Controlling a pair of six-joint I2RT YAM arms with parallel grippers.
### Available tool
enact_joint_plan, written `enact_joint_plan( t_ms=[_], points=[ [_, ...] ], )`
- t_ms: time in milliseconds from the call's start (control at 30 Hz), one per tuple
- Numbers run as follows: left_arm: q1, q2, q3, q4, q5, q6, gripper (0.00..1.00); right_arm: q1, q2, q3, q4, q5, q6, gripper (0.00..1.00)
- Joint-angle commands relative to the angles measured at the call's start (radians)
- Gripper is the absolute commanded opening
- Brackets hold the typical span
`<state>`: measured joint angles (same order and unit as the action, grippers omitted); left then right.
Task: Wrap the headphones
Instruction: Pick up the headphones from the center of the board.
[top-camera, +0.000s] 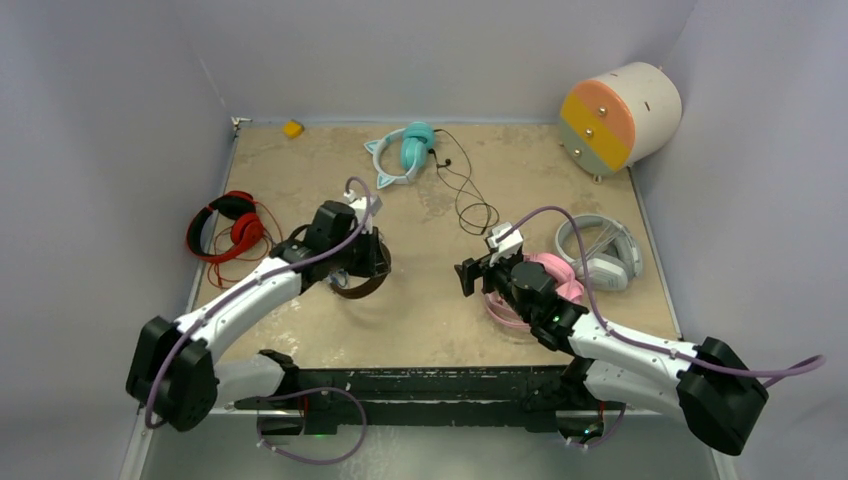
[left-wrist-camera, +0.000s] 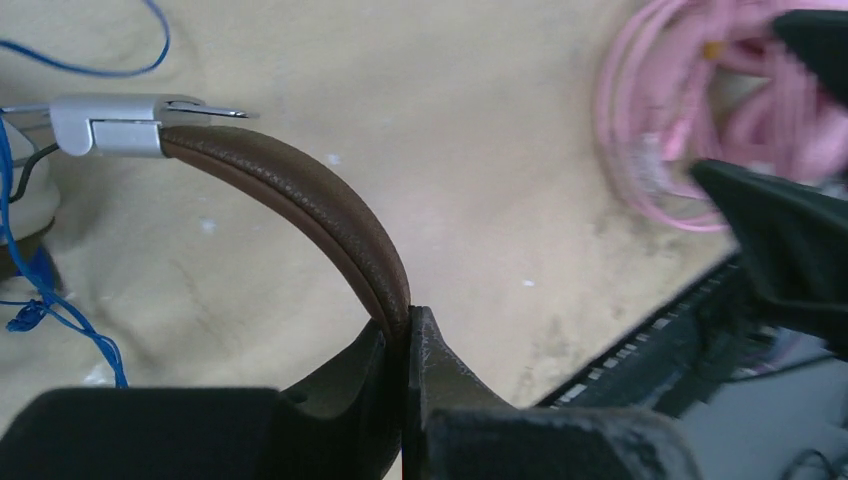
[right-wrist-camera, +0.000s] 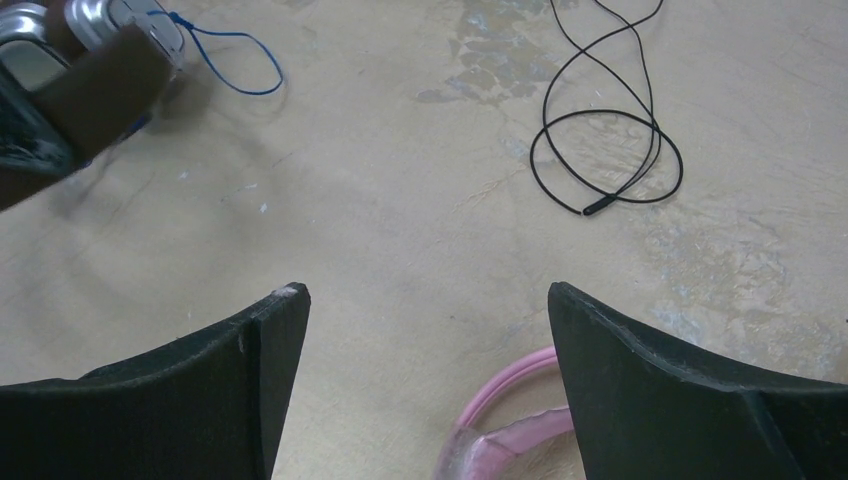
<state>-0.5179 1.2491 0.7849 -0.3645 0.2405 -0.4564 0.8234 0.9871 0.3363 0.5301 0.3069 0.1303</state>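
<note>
My left gripper (top-camera: 372, 256) is shut on the brown leather headband (left-wrist-camera: 300, 190) of the brown headphones (top-camera: 360, 287); the jaws (left-wrist-camera: 408, 318) pinch the band edge-on. Its silver cup bracket (left-wrist-camera: 110, 122) and blue cord (left-wrist-camera: 60, 310) show to the left, off the table. In the right wrist view the same pair (right-wrist-camera: 100, 85) shows at the top left, its blue cord (right-wrist-camera: 235, 65) looping beside it. My right gripper (top-camera: 470, 275) hangs open (right-wrist-camera: 428, 300) over bare table, just left of the pink headphones (top-camera: 560, 280), whose band (right-wrist-camera: 505, 400) shows by the right finger. A grey-white pair (top-camera: 600, 252) lies behind them.
Red headphones (top-camera: 230, 230) lie at the left edge. Teal cat-ear headphones (top-camera: 405, 150) sit at the back, their black cable (top-camera: 470, 195) coiled toward the middle (right-wrist-camera: 610, 150). A pastel cylinder (top-camera: 620, 115) stands back right, a small yellow piece (top-camera: 292, 128) back left.
</note>
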Motion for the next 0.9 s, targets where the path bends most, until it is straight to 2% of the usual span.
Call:
enact_joint_plan(
  t_ms=[0,200,433,733,867],
  points=[
    [-0.004,-0.135,0.009,0.067,0.196,-0.095,0.0,-0.001,-0.005,0.026,0.033,0.008,-0.004,0.91],
    [-0.006,-0.198,0.037,0.203,0.432,-0.273,0.0,-0.001,-0.008,0.028,0.02,0.02,-0.002,0.9],
    [-0.009,-0.231,-0.019,0.649,0.652,-0.595,0.0,-0.001,-0.034,0.011,0.02,0.038,0.006,0.91],
    [-0.014,-0.242,-0.027,0.968,0.688,-0.839,0.0,-0.001,-0.018,0.004,0.051,-0.011,-0.002,0.9],
    [-0.016,-0.252,0.026,0.999,0.678,-0.882,0.0,-0.001,-0.019,0.007,0.046,0.004,-0.004,0.9]
  ],
)
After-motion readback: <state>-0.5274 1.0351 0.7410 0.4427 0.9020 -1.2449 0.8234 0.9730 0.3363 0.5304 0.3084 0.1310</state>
